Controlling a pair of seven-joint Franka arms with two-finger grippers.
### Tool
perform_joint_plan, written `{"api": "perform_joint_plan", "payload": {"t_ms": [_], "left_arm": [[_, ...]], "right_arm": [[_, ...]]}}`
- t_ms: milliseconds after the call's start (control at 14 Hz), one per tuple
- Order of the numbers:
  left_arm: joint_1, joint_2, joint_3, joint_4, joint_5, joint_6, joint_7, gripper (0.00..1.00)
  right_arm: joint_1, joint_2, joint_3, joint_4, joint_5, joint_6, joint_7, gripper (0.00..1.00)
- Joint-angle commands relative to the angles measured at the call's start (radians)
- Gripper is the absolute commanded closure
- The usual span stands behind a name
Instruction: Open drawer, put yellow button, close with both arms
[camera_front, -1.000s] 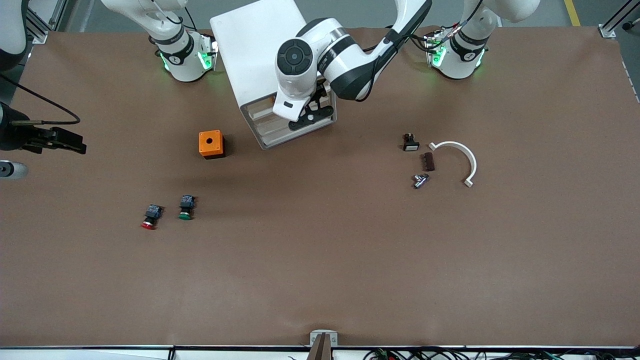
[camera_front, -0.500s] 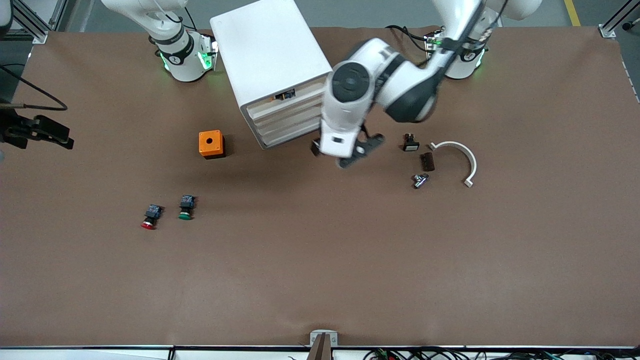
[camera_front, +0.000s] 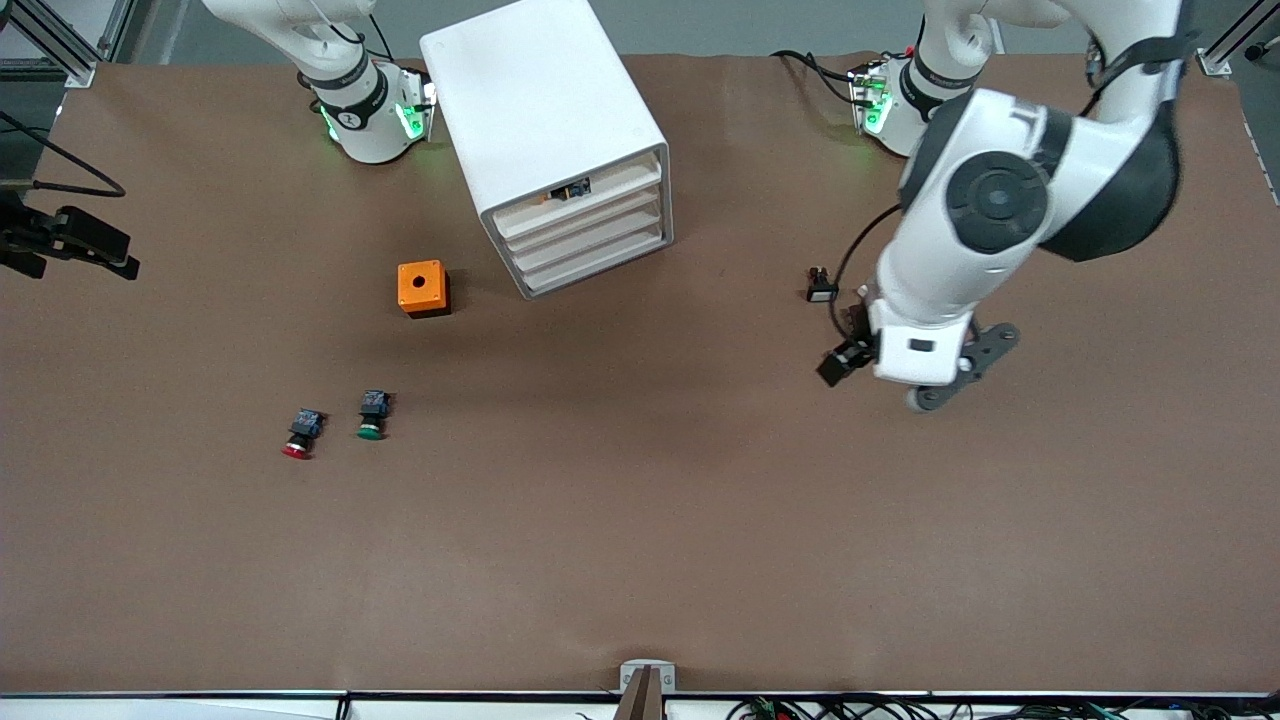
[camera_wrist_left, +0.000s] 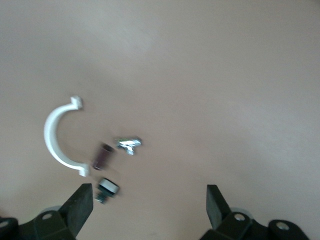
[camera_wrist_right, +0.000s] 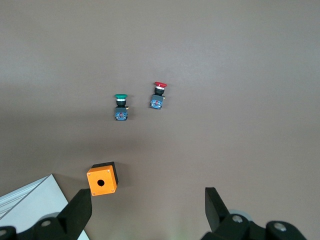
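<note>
Yellow button inside near-shut top drawer.

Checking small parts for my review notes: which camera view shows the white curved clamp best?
The left wrist view: the white curved clamp lies fully exposed there, above the open left gripper. In the front view the left arm hides it. The right wrist view does not show it.
</note>
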Motion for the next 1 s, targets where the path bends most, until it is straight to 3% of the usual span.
{"api": "perform_joint_plan", "payload": {"t_ms": [0,286,500,929], "left_arm": [[0.065,-0.093,-0.011,-0.026,0.024,-0.061,0.085,0.0],[0.192,-0.199,-0.037,-0.045,0.022,-0.145,0.297,0.0],[0.321,-0.32,-0.097,-0.14,0.018,-0.155,0.484,0.0],[0.381,-0.461,-0.097,-0.263,0.002,-0.159,0.751,0.0]], "right_arm": [[-0.012,-0.033,0.011,-0.022,0.003,-0.012,0.0,0.0],[-0.004,-0.043,0.016,-0.026,0.012,-0.03,-0.001,0.0],[-0.01,-0.06,0.013,-0.048,0.036,-0.02,-0.003,0.0],[-0.012,-0.071,0.011,-0.063,0.036,0.0,-0.005,0.0]]}}
